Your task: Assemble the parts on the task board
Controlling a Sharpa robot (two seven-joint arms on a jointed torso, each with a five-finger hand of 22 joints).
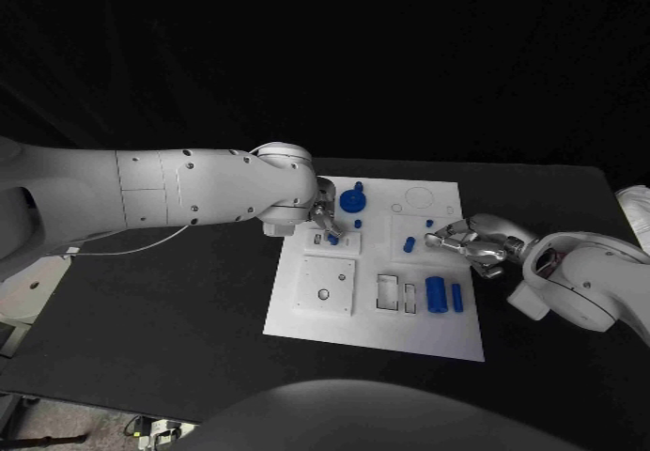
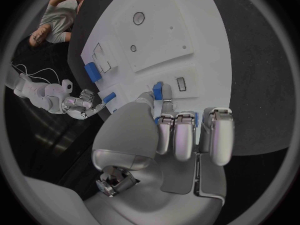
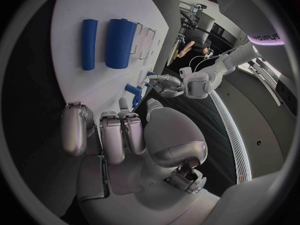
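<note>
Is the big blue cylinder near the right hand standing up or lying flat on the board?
Lying flat. The big blue cylinder rests on its side on the task board, beside a thinner blue bar; the right wrist view shows its full length.

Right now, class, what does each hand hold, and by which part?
The left hand pinches a small blue part by its upper end; the right hand holds nothing.

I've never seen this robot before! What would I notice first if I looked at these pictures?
First, the white board glowing in the middle of the black table, dotted with blue parts like the fat cylinder near its right edge. Then the two silver hands over its far half: the left hand with its fingers on a small blue piece, the right hand at the right edge.
</note>
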